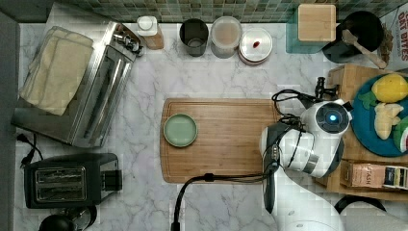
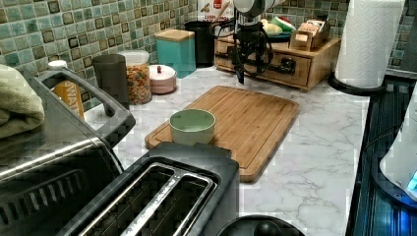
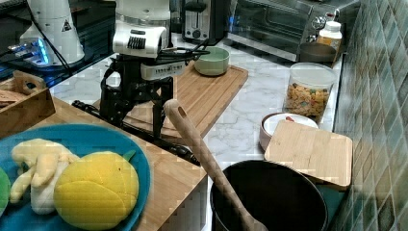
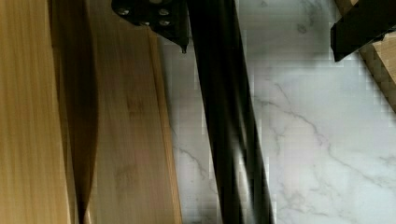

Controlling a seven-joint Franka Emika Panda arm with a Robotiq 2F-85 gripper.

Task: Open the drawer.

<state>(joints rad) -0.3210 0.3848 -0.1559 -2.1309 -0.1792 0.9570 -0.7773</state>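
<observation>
The black bar handle [image 4: 224, 116] lay nearest the wrist camera, running the length of the frame. Pale drawer [image 4: 130, 140] wood was seen on one side of it and marble on the other. The gripper [image 4: 259, 46] was held open, one of its fingers [image 4: 159, 18] against the drawer front and the other out over the marble. The bar was thus straddled but not yet clamped. The drawer itself was found at the upper right of the left view's frame, under a wooden box top, and it appeared closed.

The step in hand was judged to be the closing of the gripper on the bar. It would be done well if the bar were seated squarely between the fingers before any pull. The pull should then be kept straight and level, away from the drawer front, so that the drawer is not twisted on its runners.

Room was offered chiefly by the tabletop [image 2: 319, 147], bare through the right of the left view's frame. The cutting board [image 2: 246, 118] lay across the pull path, its far edge near the drawer front, with a strip of marble between. Whether the drawer would clear that edge could not be told. The green bowl [image 2: 192, 125] stood well apart, at the board's near end.
</observation>
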